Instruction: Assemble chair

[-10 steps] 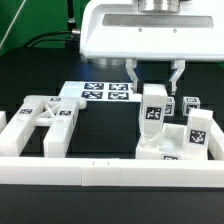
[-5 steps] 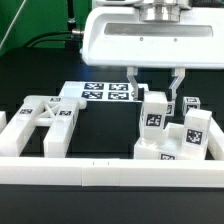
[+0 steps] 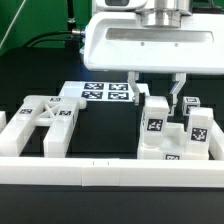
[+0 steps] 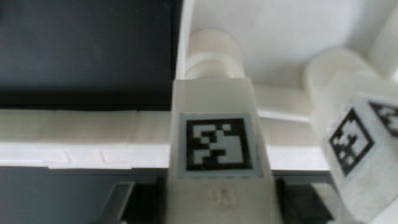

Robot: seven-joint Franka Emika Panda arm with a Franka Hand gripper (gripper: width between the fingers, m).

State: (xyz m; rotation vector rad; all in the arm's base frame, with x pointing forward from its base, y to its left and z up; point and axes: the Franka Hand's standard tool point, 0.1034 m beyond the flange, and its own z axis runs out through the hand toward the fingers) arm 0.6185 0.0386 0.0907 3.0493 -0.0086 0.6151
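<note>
Your claw point(image 3: 156, 99) hangs at a tilt under the wide white wrist housing, fingers pointing at the table. It is clamped on the upper end of an upright leg block point(image 3: 154, 123), one dark finger on each side. That block stands to the exterior view's right of the marker board point(image 3: 105, 92) and nearer the camera than the board.

The block's front face carries a square black-and-white tag. In the wrist view the same leg block point(image 4: 217, 110) runs away from the fingers to a rounded end, tag facing the lens. The marker board shows two rows of similar tags.

A second block point(image 3: 198, 130), also tagged, sits further to the exterior view's right of the board, just beside the held one. The X-braced frame point(image 3: 45, 118) lies on the board's other side, to the exterior view's left. All these parts are blocky, matte white plastic, and the table point(image 3: 100, 135) is black.
</note>
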